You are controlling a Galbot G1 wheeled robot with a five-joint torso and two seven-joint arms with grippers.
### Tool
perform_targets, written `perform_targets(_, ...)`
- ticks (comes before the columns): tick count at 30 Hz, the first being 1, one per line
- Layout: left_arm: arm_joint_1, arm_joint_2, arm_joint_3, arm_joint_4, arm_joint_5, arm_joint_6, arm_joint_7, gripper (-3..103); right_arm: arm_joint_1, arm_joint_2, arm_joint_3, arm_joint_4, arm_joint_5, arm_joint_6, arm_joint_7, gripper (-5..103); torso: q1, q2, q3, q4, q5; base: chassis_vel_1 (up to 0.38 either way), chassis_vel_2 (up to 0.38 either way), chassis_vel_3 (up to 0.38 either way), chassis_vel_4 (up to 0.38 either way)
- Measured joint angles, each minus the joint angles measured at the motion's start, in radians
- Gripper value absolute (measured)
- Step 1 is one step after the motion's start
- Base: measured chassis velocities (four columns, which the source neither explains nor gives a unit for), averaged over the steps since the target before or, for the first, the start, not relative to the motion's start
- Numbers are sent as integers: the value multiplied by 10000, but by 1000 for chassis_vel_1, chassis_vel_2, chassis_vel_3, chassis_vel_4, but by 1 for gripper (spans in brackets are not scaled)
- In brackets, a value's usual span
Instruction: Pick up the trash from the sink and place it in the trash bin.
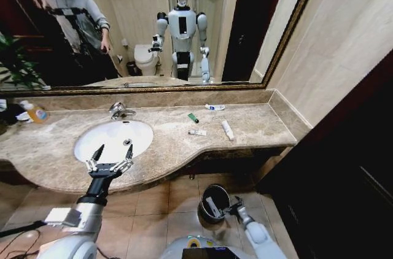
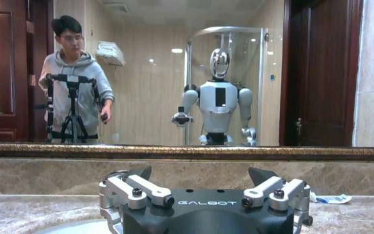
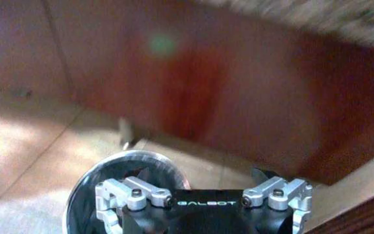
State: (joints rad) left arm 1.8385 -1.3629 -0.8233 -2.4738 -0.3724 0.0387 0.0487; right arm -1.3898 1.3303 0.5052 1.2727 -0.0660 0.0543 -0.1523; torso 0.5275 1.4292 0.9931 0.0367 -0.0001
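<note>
The white oval sink [image 1: 141, 133] with its chrome faucet [image 1: 120, 110] sits in the marble counter. My left gripper [image 1: 111, 156] hovers open over the basin's front rim, holding nothing; its wrist view shows the spread fingers [image 2: 141, 172]. The trash lies on the counter right of the basin: a green stick [image 1: 193, 118], a white-and-blue tube [image 1: 215, 107] [image 2: 330, 199], a white tube [image 1: 228, 129] and a sachet [image 1: 197, 132]. The black trash bin [image 1: 204, 210] stands on the floor below the counter, a white piece inside. My right gripper [image 1: 233, 208] [image 3: 200, 174] hangs open over the bin's rim [image 3: 83, 187].
An orange-labelled bottle [image 1: 37, 112] stands at the counter's far left. A large mirror [image 1: 141, 19] backs the counter. A dark wooden cabinet [image 1: 344, 167] closes the right side. Tiled floor [image 1: 166, 204] lies around the bin.
</note>
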Motion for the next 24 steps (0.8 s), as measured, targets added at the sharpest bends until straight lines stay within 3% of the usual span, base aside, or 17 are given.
perform_targets(3, 0, 0, 1, 0, 0, 0, 2, 100, -516, -23, 221, 940, 567, -37, 284, 100, 0, 0, 0, 1, 3, 0, 0, 0, 0)
perform_targets(5, -1, 0, 0, 0, 0, 0, 0, 100, -1305, 122, 519, 2449, 1160, -204, 624, 100, 0, 0, 0, 1, 3, 0, 0, 0, 0)
perform_targets(8, 0, 1, 0, 0, 0, 0, 1, 100, -1763, 218, 668, 3262, 1375, -286, 743, 100, 0, 0, -1, 2, 2, 0, 0, 0, 0)
perform_targets(10, 0, 0, 1, 1, 0, 0, 1, 100, -2728, 428, 941, 4819, 1626, -362, 892, 100, 0, 0, -1, 0, 0, 0, 0, 0, 0)
perform_targets(18, 0, 1, 0, 0, 0, 0, 0, 100, -4234, 851, 1246, 7686, 2083, -434, 1145, 100, -1, 0, -1, 1, 0, 0, 0, 0, 0)
perform_targets(24, 0, 0, 0, 0, 0, 0, 1, 100, -4545, 1067, 1168, 8940, 2033, -451, 1200, 100, 0, 0, 0, 1, 1, 0, 0, 0, 0)
